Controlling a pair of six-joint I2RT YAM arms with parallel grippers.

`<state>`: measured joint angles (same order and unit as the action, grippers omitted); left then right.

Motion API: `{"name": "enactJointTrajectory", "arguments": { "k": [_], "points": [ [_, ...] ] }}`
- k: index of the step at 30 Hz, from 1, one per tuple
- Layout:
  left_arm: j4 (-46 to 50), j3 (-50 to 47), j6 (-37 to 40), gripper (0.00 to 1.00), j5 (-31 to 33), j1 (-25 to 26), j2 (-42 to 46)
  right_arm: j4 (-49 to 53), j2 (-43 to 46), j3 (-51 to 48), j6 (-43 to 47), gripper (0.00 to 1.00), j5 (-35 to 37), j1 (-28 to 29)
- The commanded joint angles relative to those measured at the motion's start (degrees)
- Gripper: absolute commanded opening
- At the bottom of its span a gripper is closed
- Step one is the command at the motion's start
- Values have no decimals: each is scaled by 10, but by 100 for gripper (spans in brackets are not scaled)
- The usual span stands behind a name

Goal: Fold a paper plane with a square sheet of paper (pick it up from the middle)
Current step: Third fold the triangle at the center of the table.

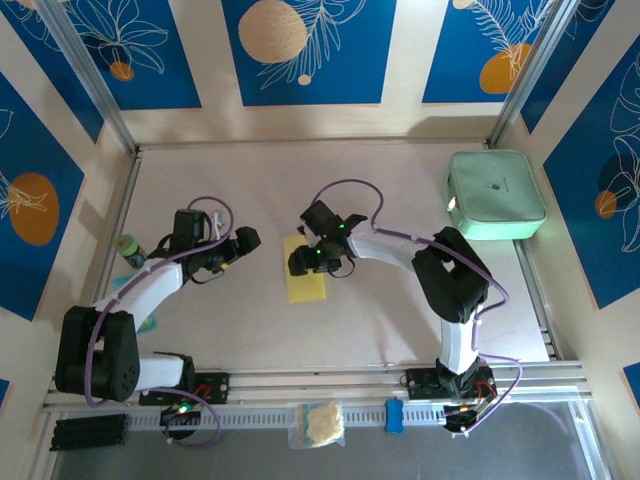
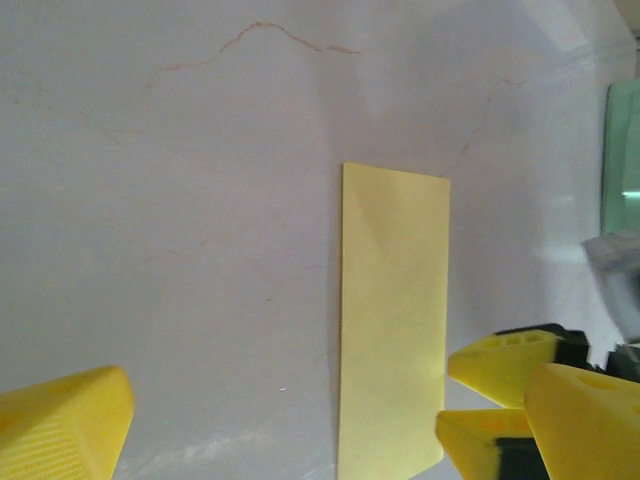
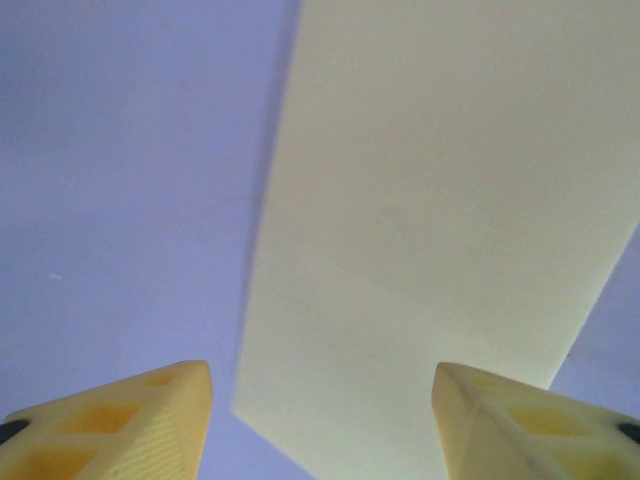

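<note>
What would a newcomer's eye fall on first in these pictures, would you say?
The bright yellow sheet of paper lying flat in the middle of the table, with the right gripper open right over it. After that, the mint-green case in the far right corner, and the left gripper, also open, just left of the paper.

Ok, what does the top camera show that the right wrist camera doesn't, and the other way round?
Top camera's extras: both arms, the open left gripper left of the yellow paper, the mint-green case at the far right, a cream wad in a clear bag at the near edge. Right wrist's extras: a close look at the paper lying flat, one corner between the spread fingertips. Shared: the paper, the open right gripper over it, the table.
</note>
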<state>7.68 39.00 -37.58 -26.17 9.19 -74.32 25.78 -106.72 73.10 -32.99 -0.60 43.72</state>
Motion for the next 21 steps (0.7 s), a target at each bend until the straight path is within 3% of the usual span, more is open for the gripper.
{"name": "enactJointTrajectory", "arguments": {
  "k": [1,6,14,21],
  "points": [
    [-34,-12,-32,100,-25,20,6,-24,38,0,-107,53,30,-7],
    [-38,-24,-56,99,-33,57,9,-37,35,-19,-183,48,46,-6],
    [-50,-37,-92,93,-3,128,-2,-50,-6,-24,-191,43,30,-14],
    [-75,-48,-152,79,1,162,-29,-62,-39,-32,-190,39,18,-15]
  ]
}}
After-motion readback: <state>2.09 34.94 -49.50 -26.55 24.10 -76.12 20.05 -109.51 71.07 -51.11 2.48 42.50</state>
